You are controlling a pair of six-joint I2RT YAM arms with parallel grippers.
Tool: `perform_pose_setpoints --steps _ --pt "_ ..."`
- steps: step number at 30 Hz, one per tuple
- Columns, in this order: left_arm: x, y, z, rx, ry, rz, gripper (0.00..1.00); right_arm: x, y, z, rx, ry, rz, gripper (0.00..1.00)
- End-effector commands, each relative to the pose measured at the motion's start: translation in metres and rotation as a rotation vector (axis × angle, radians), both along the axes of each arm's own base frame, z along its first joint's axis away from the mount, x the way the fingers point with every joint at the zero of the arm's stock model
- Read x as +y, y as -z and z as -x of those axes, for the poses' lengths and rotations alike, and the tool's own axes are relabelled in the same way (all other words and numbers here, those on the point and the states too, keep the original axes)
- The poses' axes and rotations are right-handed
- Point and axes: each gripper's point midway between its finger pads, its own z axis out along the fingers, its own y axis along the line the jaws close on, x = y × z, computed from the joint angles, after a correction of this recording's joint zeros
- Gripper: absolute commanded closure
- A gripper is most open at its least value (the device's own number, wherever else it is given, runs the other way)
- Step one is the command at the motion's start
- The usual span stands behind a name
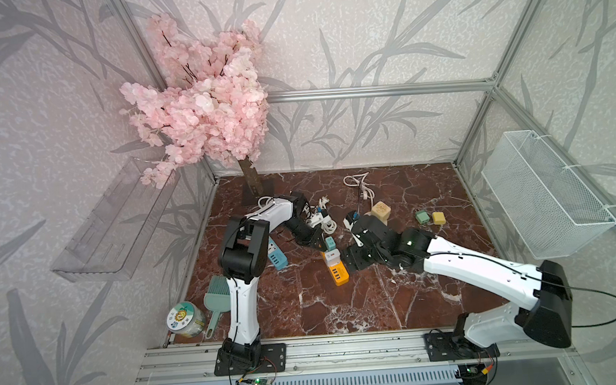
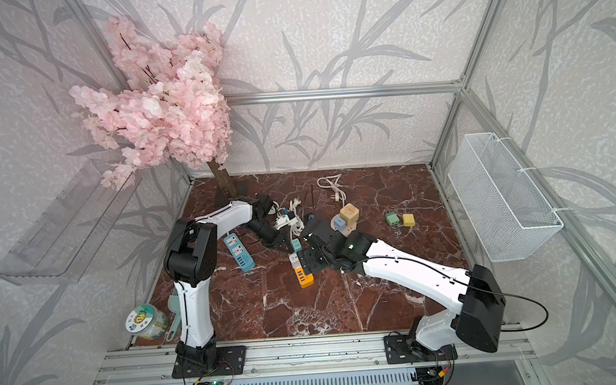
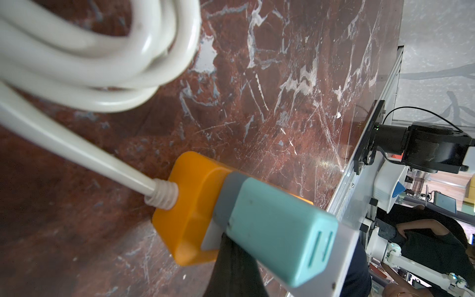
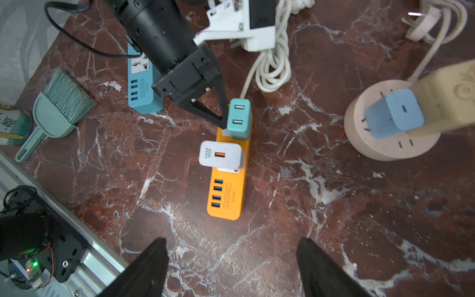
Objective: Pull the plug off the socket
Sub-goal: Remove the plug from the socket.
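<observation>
An orange socket strip [image 4: 228, 180] lies mid-table, seen in both top views [image 1: 338, 273] [image 2: 303, 276]. A teal plug [image 4: 239, 118] stands in its cable end, with a white charger [image 4: 221, 155] plugged in beside it. My left gripper [image 4: 223, 123] is shut, its fingertips pressed against the teal plug's side and nothing between them. In the left wrist view the teal plug [image 3: 280, 231] fills the foreground, with one dark finger [image 3: 231, 267] beneath it. My right gripper [image 4: 231, 259] hangs open over bare table just past the strip's USB end.
A blue socket strip [image 4: 141, 84] lies left of the orange one, and a coiled white cable [image 4: 272, 69] behind it. A pink round socket [image 4: 390, 149] carries a blue charger [image 4: 393, 120]. A green brush [image 1: 215, 294] and a tin [image 1: 185, 319] sit front left.
</observation>
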Motion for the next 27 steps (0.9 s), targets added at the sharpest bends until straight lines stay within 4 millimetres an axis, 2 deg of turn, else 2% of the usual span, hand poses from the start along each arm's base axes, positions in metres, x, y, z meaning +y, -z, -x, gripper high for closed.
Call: perform_pose_setpoints --steps 1,4,9,12,27 --pt "0.009 0.019 0.001 0.01 -0.004 -0.051 1.0 0.007 0.014 0.002 0.027 -0.052 0.083 0.18" --pt "0.011 0.022 0.0 0.013 -0.005 -0.061 1.0 0.021 0.02 -0.003 0.035 -0.089 0.099 0.18" --pt "0.011 0.025 0.001 0.023 -0.007 -0.067 1.0 0.033 0.037 -0.012 0.058 -0.115 0.172 0.18" --pt "0.012 0.025 0.0 0.026 -0.009 -0.066 1.0 0.04 0.053 -0.015 0.089 -0.128 0.214 0.18" --pt "0.013 0.027 -0.001 0.033 -0.019 -0.07 1.0 0.051 0.081 -0.026 0.126 -0.1 0.259 0.13"
